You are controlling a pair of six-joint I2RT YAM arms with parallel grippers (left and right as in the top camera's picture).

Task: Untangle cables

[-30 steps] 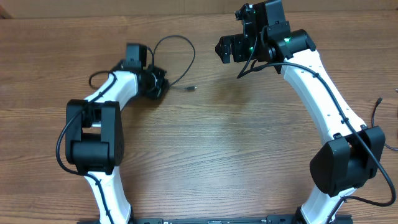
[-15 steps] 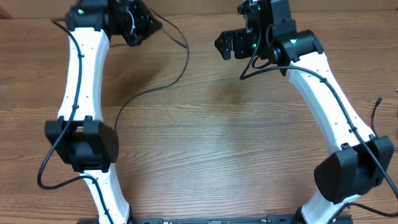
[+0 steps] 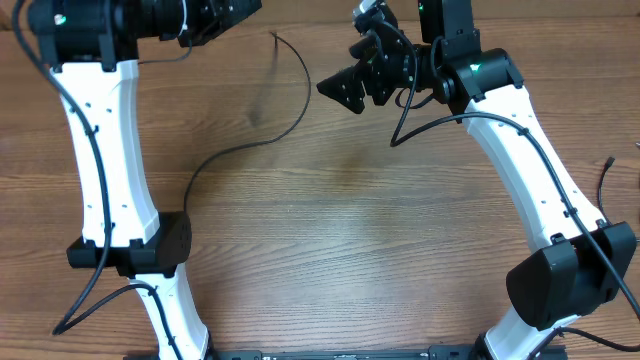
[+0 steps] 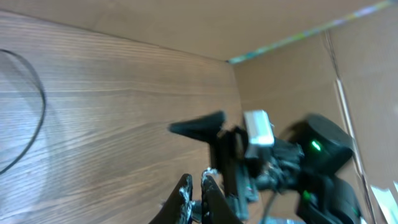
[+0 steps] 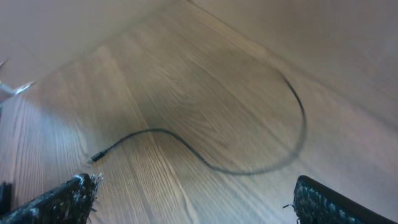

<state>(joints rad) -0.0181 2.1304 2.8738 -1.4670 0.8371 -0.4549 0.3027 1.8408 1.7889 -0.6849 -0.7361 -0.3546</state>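
Note:
A thin black cable (image 3: 300, 108) arcs across the far middle of the table. Its upper end rises off the wood toward my left gripper (image 3: 245, 10), and its plug tip lies near the left arm's elbow. My left gripper (image 4: 196, 183) is held high at the back left with its jaws together, and the cable is free of them. My right gripper (image 3: 352, 62) is wide open above the table, just right of the cable. The cable (image 5: 249, 168) and its plug tip show below the right gripper's (image 5: 193, 205) spread fingers. A second thin cable (image 3: 603, 182) lies at the right edge.
A cardboard wall (image 4: 298, 68) stands along the back of the wooden table (image 3: 340, 230). The right gripper (image 4: 239, 149) is close in front of the left one. Thicker black arm cables hang beside both arms.
My left arm has swung up and back to the far left, pulling the cable out into a long arc. My right gripper has turned toward the cable and shifted slightly left.

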